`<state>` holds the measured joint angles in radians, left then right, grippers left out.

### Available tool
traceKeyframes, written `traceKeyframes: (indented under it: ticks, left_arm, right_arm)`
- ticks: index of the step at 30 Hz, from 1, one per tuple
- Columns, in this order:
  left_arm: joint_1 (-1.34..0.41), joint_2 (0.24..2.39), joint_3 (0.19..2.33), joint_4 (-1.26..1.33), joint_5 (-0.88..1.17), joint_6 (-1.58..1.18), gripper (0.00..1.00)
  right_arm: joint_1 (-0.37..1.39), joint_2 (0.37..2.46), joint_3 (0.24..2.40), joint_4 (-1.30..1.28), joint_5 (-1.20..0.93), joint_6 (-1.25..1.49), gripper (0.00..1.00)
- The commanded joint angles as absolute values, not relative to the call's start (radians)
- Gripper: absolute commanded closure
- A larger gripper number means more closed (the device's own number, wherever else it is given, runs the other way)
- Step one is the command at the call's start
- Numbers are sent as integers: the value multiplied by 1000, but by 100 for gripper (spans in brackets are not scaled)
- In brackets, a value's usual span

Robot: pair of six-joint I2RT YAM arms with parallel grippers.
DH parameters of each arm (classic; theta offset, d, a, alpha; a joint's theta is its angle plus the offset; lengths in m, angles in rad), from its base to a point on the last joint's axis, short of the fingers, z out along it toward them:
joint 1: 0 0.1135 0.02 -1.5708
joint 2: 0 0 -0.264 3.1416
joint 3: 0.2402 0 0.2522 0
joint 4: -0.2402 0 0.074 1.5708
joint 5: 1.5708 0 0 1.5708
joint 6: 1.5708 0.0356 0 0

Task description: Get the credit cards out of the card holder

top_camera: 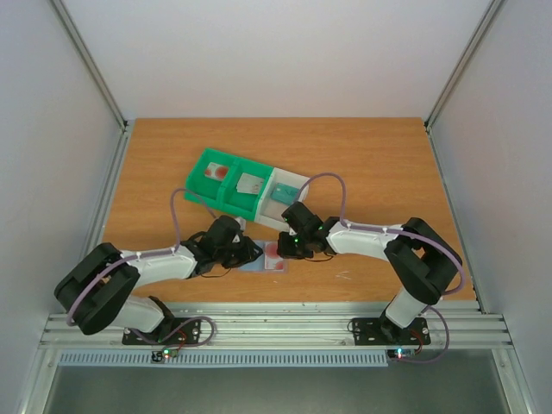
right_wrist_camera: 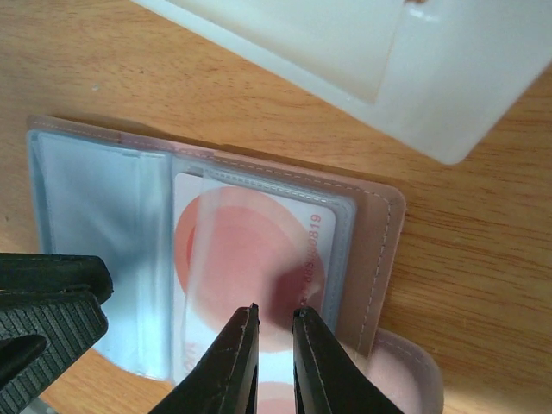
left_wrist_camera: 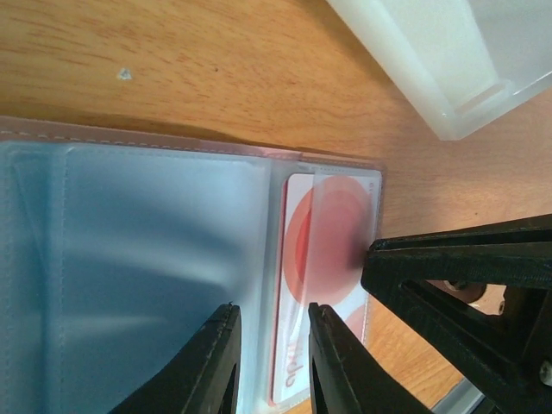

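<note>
A: What is the left gripper (left_wrist_camera: 274, 366) doing?
B: It hangs over the fold of the card holder (left_wrist_camera: 129, 259). Its fingers are a little bit apart, and I think they hold nothing.
A: Where is the holder?
B: It lies open on the table (top_camera: 379, 164), by the near edge, about in the middle, just in front of the tray (top_camera: 226, 194). One credit card (left_wrist_camera: 323, 233), white with a red patch, sits in the right pocket.
A: And the right gripper (right_wrist_camera: 274, 345)?
B: Its fingers are very close, with just a thin slit. The tips are down on the card. I cannot tell if they pinch it or only push.
A: How do we get the card out well?
B: I think the left one should press the empty half flat, so the holder cannot slide. Then the right one should pull the card slowly and flat, toward the open side of the pocket.
A: Any words?
B: Small numbers run along the card's edge, and there are red letters at one end. They are too blurry to read in full. I see no brand name.
</note>
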<state>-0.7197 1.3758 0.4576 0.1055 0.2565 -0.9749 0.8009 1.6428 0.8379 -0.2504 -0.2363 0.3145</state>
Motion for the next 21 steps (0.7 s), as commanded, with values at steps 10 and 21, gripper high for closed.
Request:
traceKeyframes:
  ticks: [10, 21]
  left_arm:
    - [-723, 1430, 436, 229, 296, -969, 73]
    - [-723, 1409, 440, 215, 301, -991, 73]
  right_arm:
    - [798, 1686, 829, -203, -231, 334, 85]
    - [798, 1618, 855, -265, -200, 323, 84]
